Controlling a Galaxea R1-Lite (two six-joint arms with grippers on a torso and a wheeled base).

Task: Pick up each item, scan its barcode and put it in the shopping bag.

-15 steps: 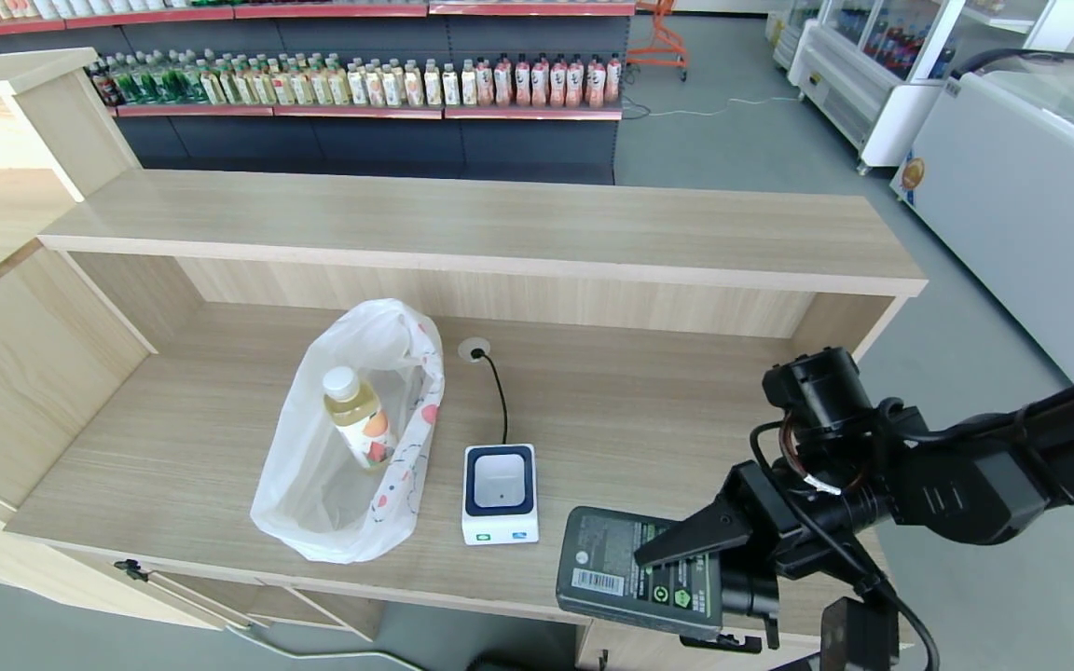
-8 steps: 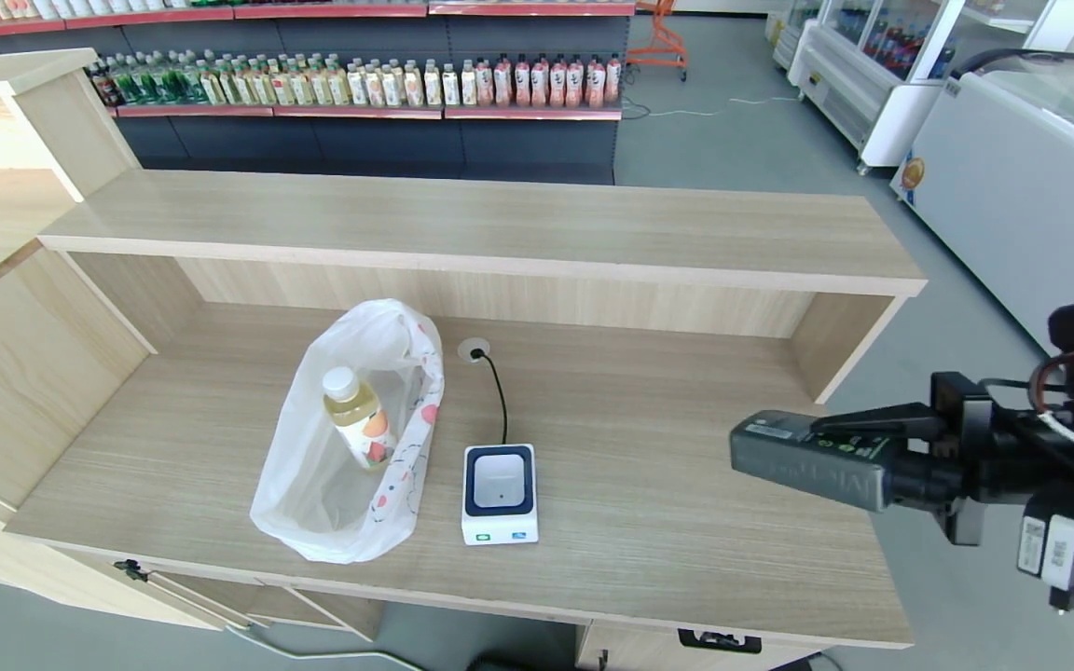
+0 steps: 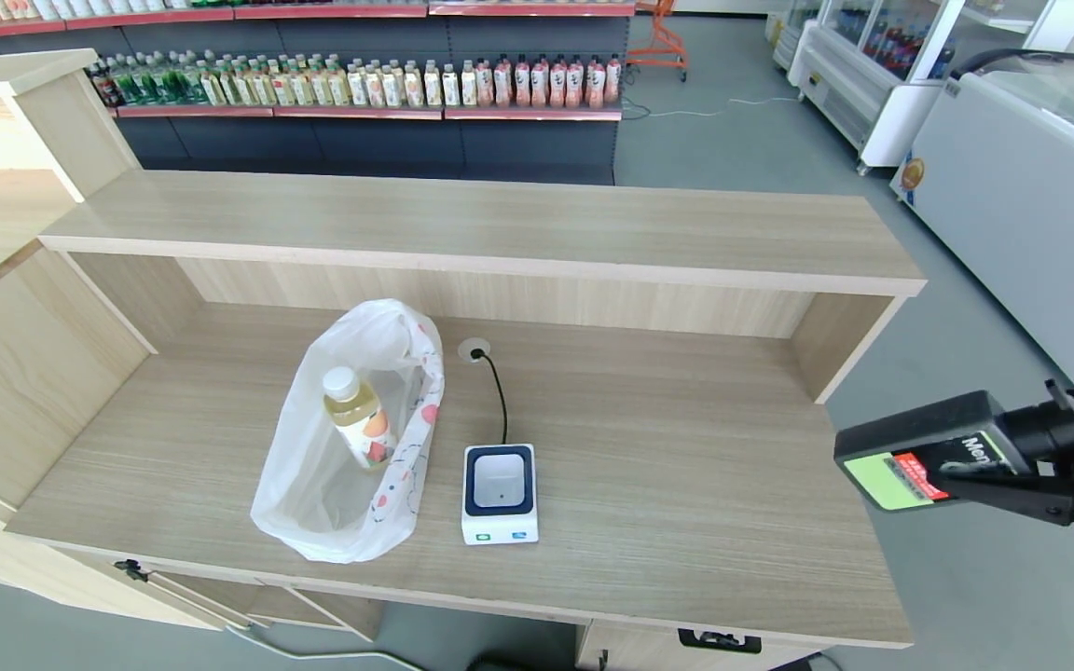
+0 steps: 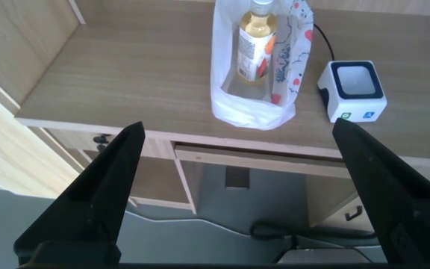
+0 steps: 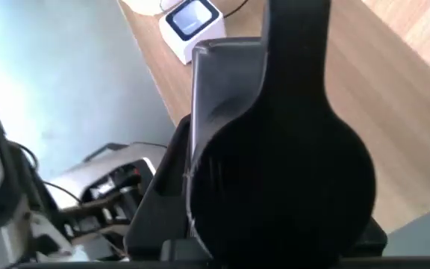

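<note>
My right gripper (image 3: 992, 463) is shut on a dark grey pack (image 3: 910, 445) with a green and red label, held in the air off the counter's right end, level with its front half. In the right wrist view the pack (image 5: 226, 90) sits edge-on against a black finger (image 5: 297, 52). A white scanner (image 3: 499, 491) with a dark window stands near the counter's front, its cable running back to a hole. Left of it, the translucent shopping bag (image 3: 313, 485) holds an upright yellow-drink bottle (image 3: 358, 417). My left gripper (image 4: 245, 202) hangs open in front of and above the counter's front edge, before the bag (image 4: 226, 97).
The wooden counter (image 3: 667, 447) has a raised back shelf (image 3: 500, 224) and side walls. Bare counter lies between the scanner and the right end. Shelves of bottles (image 3: 360, 84) and chest freezers (image 3: 1012, 177) stand in the shop behind.
My right arm swung the pack from the counter's front edge beside the scanner out past the right end. The pack turned over: its barcode side faced up before, the green label shows now.
</note>
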